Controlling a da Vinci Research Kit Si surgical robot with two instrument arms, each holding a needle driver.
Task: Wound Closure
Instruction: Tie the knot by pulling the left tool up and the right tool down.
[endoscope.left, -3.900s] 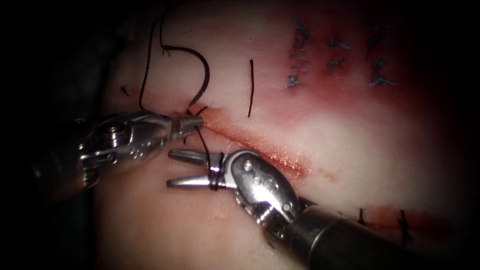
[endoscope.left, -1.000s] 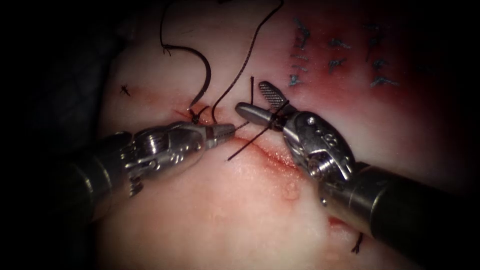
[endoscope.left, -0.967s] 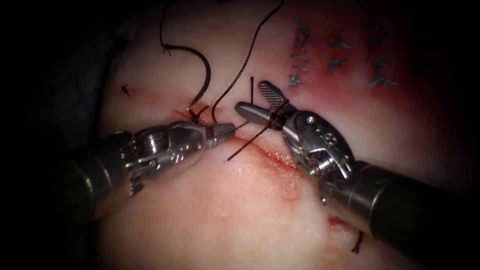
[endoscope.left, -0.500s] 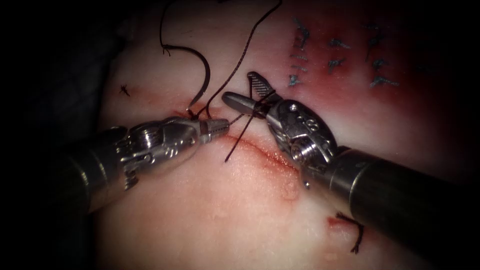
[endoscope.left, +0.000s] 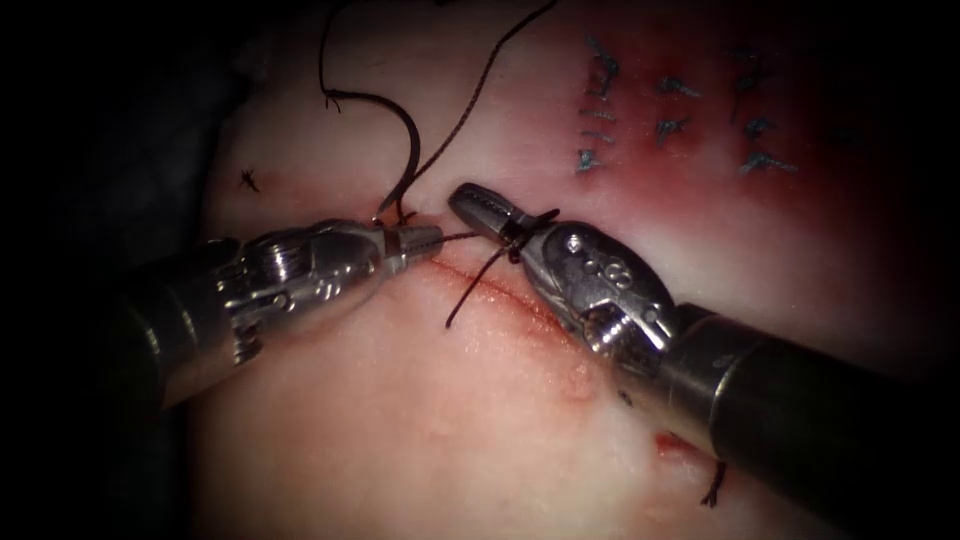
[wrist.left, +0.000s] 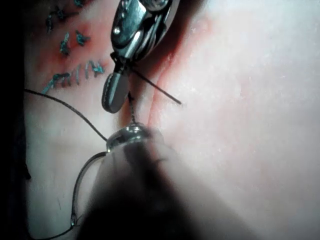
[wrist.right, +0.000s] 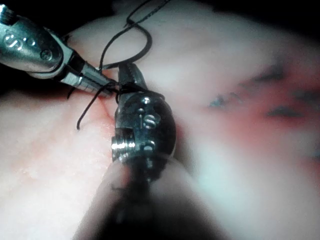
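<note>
Looked like knot-tying to me. The left tool (endoscope.left: 418, 240) had its jaws clamped on the thread (endoscope.left: 480, 85) right at its tip. The right tool (endoscope.left: 478, 208), tip to tip with it, had its jaws together with thread wound round them near the hinge. I couldn't tell if anything was pinched inside. A loose end (endoscope.left: 462, 300) dangled below that wrap, over the cut (endoscope.left: 500, 295).

My take is to keep the wrap from sliding off the jaws, pull evenly, and don't lift the tissue (endoscope.left: 400, 420).

The needle (endoscope.left: 412, 150) lay free of both tools just beyond the left tool's tip, on the cut's left side. Its long axis ran away from that tip, bulging toward the right tool. The sharp end pointed back at the left jaws, and I couldn't tell if it was in the tissue.
</note>
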